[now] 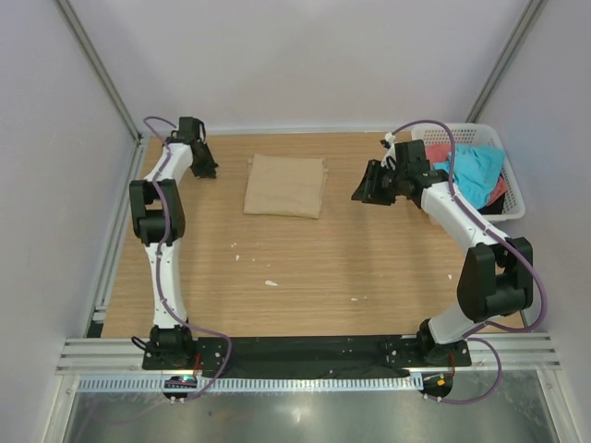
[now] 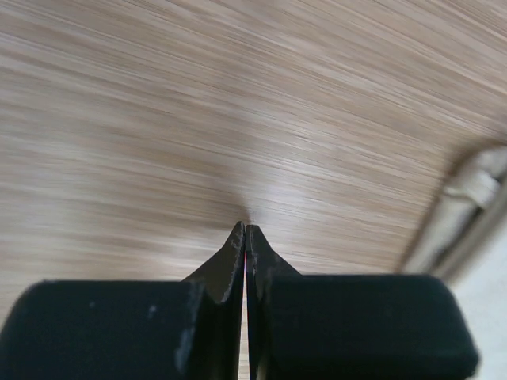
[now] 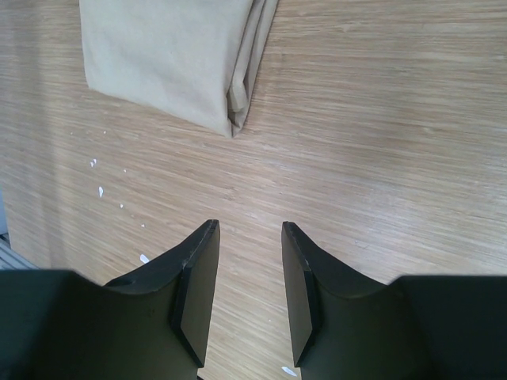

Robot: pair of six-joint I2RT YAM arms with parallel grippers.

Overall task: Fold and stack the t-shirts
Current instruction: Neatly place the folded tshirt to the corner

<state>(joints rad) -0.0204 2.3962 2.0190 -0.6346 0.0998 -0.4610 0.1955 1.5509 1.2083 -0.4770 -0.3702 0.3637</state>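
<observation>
Left gripper (image 2: 245,229): fingers pressed fully together, nothing between them. It hangs low over bare wood near the far left corner of the table (image 1: 305,268). Its wrist view is blurred; only wood grain and a pale edge strip off to its right can be made out.

Right gripper (image 3: 249,229): fingers spread part way, with a clear gap and nothing in it. Only bare tabletop shows between and below the pads (image 3: 194,301). It makes no contact with any cloth.

Tan t-shirt (image 1: 285,185): folded into a flat, roughly square packet lying on the table between the two grippers, apart from both. From the right gripper it lies ahead and to the left of the fingertips, with the layered fold edges on the side nearer that gripper.

White basket (image 1: 513,196): sits behind the right gripper, beside that arm's forearm, at the far right edge of the table. A turquoise t-shirt (image 1: 476,171) is bunched inside on top, with a coral-red t-shirt (image 1: 438,152) showing beneath and around it. Both are unfolded.

A few white specks (image 3: 99,190) lie on the wood left of the right gripper.
</observation>
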